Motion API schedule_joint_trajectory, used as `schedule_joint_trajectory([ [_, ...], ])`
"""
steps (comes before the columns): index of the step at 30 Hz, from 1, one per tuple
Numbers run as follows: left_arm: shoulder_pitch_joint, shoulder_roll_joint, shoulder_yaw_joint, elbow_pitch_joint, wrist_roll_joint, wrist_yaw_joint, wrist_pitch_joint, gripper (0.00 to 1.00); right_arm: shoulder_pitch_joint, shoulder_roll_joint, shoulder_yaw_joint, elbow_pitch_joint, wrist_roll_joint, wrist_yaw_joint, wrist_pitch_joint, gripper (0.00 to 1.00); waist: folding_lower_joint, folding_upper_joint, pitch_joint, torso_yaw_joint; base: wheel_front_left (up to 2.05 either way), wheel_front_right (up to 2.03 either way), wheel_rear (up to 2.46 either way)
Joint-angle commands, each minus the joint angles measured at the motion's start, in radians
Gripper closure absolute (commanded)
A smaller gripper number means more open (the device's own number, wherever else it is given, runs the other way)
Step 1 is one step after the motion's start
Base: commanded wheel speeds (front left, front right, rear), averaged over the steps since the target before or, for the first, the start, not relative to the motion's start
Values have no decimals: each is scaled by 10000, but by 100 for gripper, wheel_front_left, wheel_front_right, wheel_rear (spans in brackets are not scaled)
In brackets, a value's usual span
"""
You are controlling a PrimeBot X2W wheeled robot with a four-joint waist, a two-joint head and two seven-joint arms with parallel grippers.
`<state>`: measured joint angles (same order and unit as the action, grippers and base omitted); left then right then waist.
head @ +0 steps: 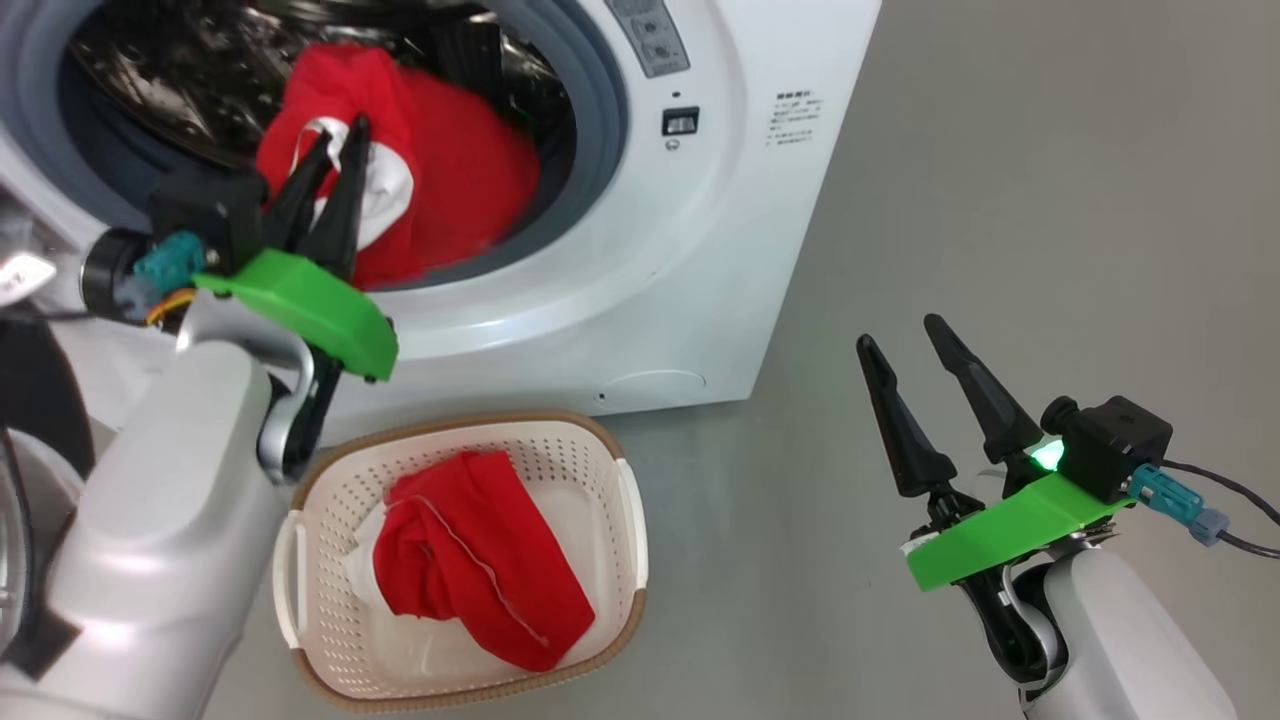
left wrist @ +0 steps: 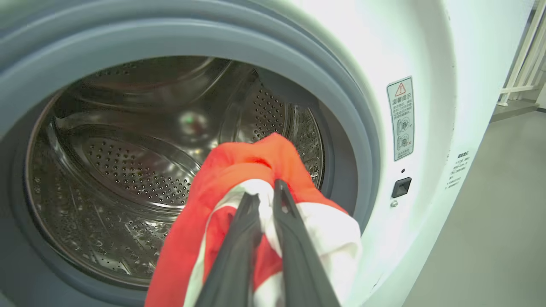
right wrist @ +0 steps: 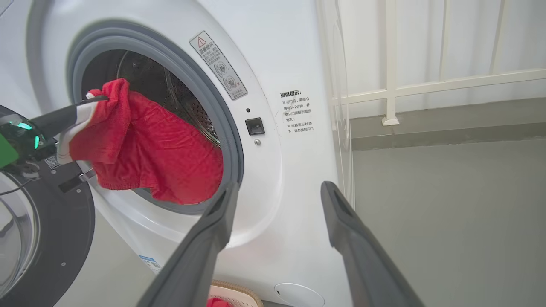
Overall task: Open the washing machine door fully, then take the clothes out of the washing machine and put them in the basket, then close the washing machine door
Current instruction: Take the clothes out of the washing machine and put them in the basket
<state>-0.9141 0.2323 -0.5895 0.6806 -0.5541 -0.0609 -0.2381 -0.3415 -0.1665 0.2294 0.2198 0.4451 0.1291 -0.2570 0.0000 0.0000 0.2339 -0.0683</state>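
The white washing machine stands with its drum open. Its black-rimmed door is swung out to the side. My left gripper is at the drum mouth, shut on a red garment with white trim. That garment hangs half out over the grey gasket. In the left wrist view the gripper pinches the red and white cloth. Another red garment lies in the cream basket on the floor below the machine. My right gripper is open and empty, off to the right of the machine, its fingers spread wide.
Grey floor spreads to the right of the machine. A white railing and a low step run along the far side. The basket rim sits just below the machine's front.
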Motion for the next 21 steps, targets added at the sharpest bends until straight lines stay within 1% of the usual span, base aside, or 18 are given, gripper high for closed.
schedule_joint_trajectory([
  [1,181,583,228,-800,84,248,74,100,156,-18,227,-212,121,16,-48,0,0,0,-224,151,0,0,0],
  [13,2612,1875,277,-5951,204,1807,1249,100,389,-108,378,-137,195,16,-48,0,0,0,-654,359,0,0,0],
  [14,2787,1956,269,-6278,214,1919,1350,100,397,-117,391,-134,202,16,-48,0,0,0,-672,368,0,0,0],
  [15,2787,1956,269,-6278,214,1919,1350,100,397,-117,391,-134,202,16,-48,0,0,0,-672,368,0,0,0],
  [18,3299,2174,241,-7068,254,2222,1565,100,406,-140,424,-138,221,16,-48,0,0,0,-675,379,0,0,0],
  [21,3757,2303,184,-7548,336,2504,1655,100,375,-158,446,-161,246,16,-48,0,0,0,-614,359,0,0,0],
])
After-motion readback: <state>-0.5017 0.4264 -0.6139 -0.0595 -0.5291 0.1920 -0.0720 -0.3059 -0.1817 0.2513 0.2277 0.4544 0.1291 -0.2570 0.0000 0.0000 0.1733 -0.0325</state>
